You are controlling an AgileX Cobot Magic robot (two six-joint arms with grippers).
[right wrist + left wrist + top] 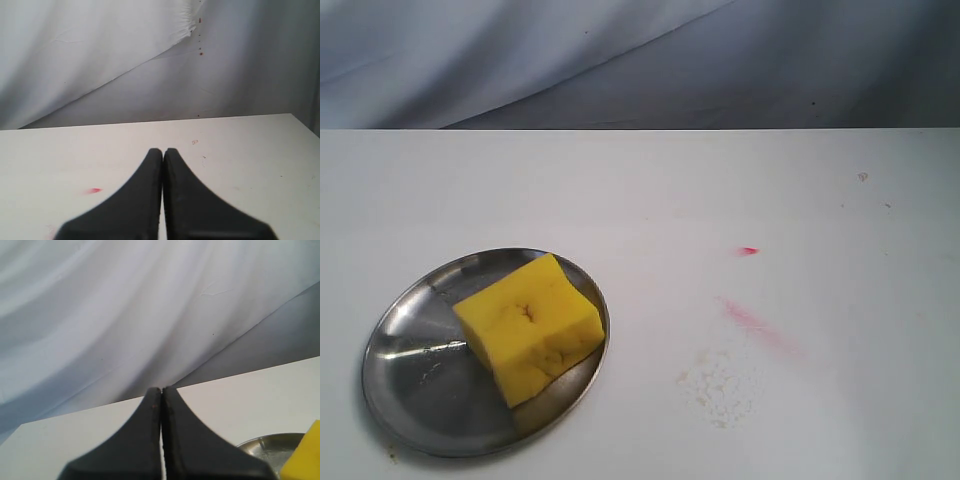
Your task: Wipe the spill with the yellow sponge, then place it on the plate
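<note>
The yellow sponge [530, 325] lies on the steel plate [410, 370] at the front left of the white table. A corner of the sponge [305, 455] and the plate's rim [272, 442] also show in the left wrist view. The spill [720, 388] is a faint speckled whitish patch on the table, right of the plate. Neither gripper appears in the exterior view. My left gripper [161, 390] is shut with nothing in it, held above the table away from the sponge. My right gripper [163, 151] is also shut and empty.
A pink-red smeared streak [760, 328] and a small red mark [748, 250] lie on the table beyond the spill; the red mark [93, 190] shows in the right wrist view too. A grey-white cloth backdrop [640, 60] hangs behind the table's far edge.
</note>
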